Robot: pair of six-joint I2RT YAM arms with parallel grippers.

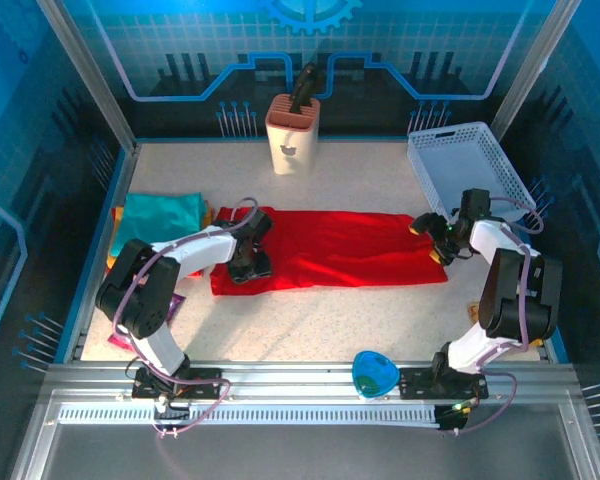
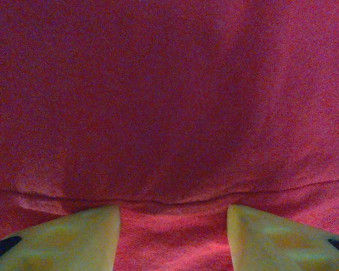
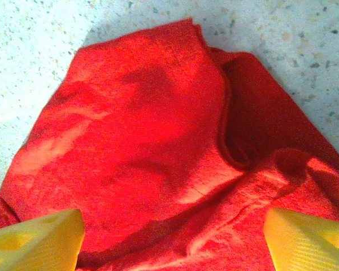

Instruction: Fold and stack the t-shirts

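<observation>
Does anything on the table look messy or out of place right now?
Yes: the red shirt is rumpled at its right end, by the right tool: one layer doubles over in a raised crease instead of lying flat.

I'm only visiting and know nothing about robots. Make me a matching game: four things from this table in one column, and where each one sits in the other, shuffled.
Things
1. bright red cloth t-shirt
2. white plastic mesh basket
3. folded teal cloth shirt
4. pale block-shaped holder with a black handle sticking out

Places
A. far right corner
B. far edge, middle
C. centre, spread out flat
D. left side

Pairs: 1-C, 2-A, 3-D, 4-B
</observation>
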